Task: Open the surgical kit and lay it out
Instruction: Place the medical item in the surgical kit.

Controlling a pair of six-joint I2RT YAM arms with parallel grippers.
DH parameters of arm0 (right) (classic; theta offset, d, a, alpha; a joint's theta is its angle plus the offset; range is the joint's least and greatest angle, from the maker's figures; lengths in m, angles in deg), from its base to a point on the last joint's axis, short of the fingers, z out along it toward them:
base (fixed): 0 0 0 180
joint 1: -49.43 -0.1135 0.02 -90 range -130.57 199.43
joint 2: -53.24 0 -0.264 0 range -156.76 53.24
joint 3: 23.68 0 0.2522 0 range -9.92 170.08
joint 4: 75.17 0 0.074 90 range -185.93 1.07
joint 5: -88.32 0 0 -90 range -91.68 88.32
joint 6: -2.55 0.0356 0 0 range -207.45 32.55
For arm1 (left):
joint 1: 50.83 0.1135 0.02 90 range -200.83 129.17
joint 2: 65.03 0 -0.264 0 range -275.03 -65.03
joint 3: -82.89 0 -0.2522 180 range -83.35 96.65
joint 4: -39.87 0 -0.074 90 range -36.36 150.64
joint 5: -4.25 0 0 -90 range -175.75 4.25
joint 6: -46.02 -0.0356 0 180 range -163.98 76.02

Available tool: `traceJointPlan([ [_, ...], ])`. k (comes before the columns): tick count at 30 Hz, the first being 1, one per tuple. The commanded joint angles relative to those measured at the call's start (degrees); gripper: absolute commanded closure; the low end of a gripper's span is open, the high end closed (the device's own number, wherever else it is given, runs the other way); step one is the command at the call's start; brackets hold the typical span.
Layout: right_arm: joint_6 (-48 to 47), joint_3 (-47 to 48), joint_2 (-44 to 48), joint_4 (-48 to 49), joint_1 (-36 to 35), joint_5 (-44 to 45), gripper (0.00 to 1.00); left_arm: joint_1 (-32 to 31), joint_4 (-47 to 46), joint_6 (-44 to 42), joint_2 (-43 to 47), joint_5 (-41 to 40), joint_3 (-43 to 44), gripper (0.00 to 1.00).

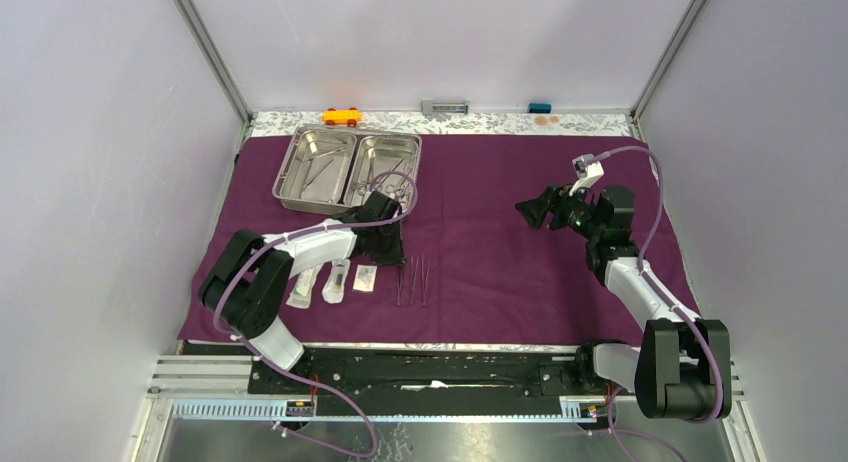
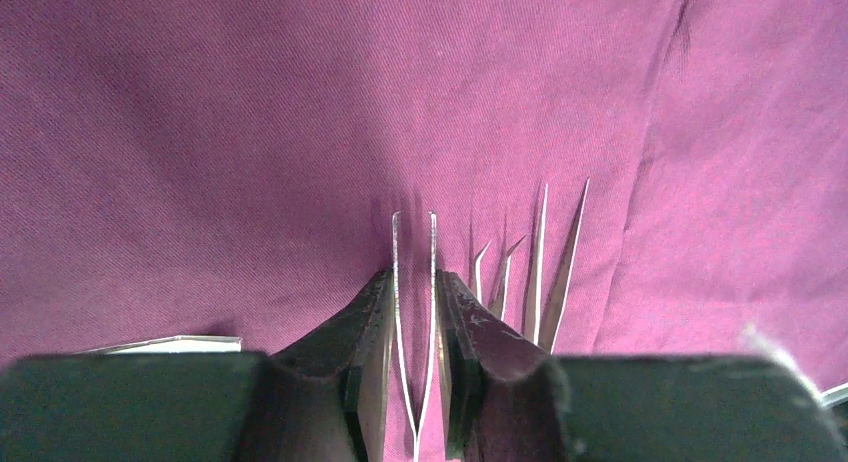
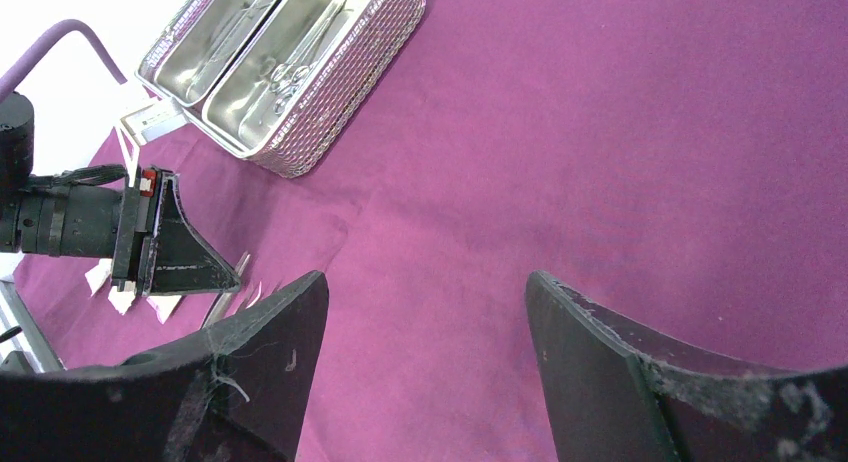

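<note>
The dark purple cloth (image 1: 500,272) lies spread flat on the table. At its back left stands the steel tray (image 1: 284,178), with thin tools in the left compartment and ring-handled forceps (image 1: 385,178) in the right. My left gripper (image 1: 396,254) is low over the cloth. In the left wrist view its fingers (image 2: 415,278) press both arms of a pair of tweezers (image 2: 433,252). Two more tweezers (image 2: 552,267) lie on the cloth just to the right. Three packets (image 1: 337,280) lie in a row left of them. My right gripper (image 1: 531,212) hovers open over bare cloth (image 3: 600,162), its jaws (image 3: 425,282) wide apart.
An orange toy car (image 1: 341,116), a grey item (image 1: 445,107) and a small blue item (image 1: 540,107) sit along the back edge beyond the cloth. In the right wrist view the tray (image 3: 335,107) is far left, with the left arm's gripper (image 3: 180,252) below it.
</note>
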Motion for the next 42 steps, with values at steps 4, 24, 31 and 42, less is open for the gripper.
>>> traceJointPlan([
  [4, -0.2, 0.0, 1.1, 3.1, 0.4, 0.0, 0.21, 0.4, -0.7, -1.1, 2.1, -1.5, 1.6, 0.77],
  [24, 0.0, -0.1, 1.2, 3.4, 0.4, -0.2, 0.21, 0.9, -1.8, -1.4, 2.9, -1.5, 0.6, 0.63],
  [31, 0.0, -0.1, 1.2, 3.5, 0.5, -0.1, 0.21, 1.3, -1.8, -1.7, 3.6, -0.9, 0.7, 0.03],
  [42, -0.3, 0.1, 1.6, 3.3, 0.8, 0.3, 0.21, 2.5, -1.4, -2.1, 7.1, 0.3, 2.3, 0.01],
])
